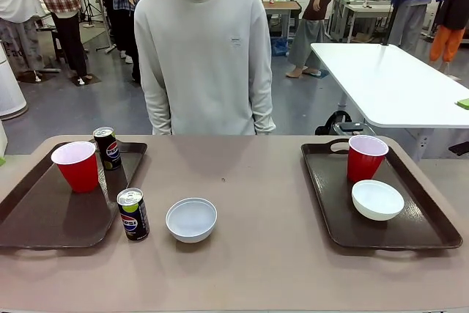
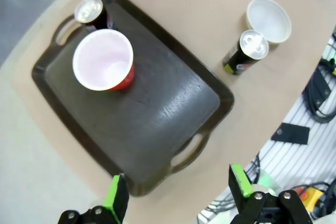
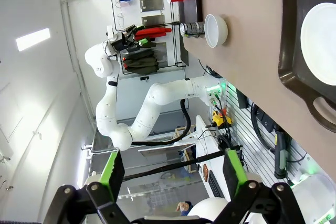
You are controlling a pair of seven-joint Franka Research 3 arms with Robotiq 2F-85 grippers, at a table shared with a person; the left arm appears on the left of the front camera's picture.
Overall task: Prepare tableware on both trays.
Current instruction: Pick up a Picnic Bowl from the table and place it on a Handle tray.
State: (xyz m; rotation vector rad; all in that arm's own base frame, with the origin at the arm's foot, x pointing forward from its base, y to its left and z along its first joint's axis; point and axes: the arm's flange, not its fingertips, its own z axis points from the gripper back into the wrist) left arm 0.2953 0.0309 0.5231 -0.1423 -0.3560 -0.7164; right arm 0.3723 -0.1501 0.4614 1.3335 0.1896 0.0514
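Observation:
The left tray [image 1: 40, 218] holds a red cup [image 1: 75, 166] and a Pepsi can [image 1: 107, 147] at its far end. A second can [image 1: 133, 214] and a white bowl [image 1: 191, 219] stand on the bare table just right of that tray. On the right tray [image 1: 418, 236] are another red cup [image 1: 366, 157] and a white bowl [image 1: 377, 199]. My left gripper [image 2: 177, 190] hangs open high above the near end of the left tray [image 2: 157, 124], with the cup [image 2: 103, 60] and both cans [image 2: 90, 11] [image 2: 245, 51] below. My right gripper [image 3: 173, 169] is open, raised to the right of the right tray [image 3: 294, 51].
A person [image 1: 204, 56] stands at the far edge of the table, arms down. A white table [image 1: 396, 86] stands behind at the right. Cables and a control box [image 2: 315, 93] lie beyond the table's near edge. My left arm [image 3: 157, 98] shows in the right wrist view.

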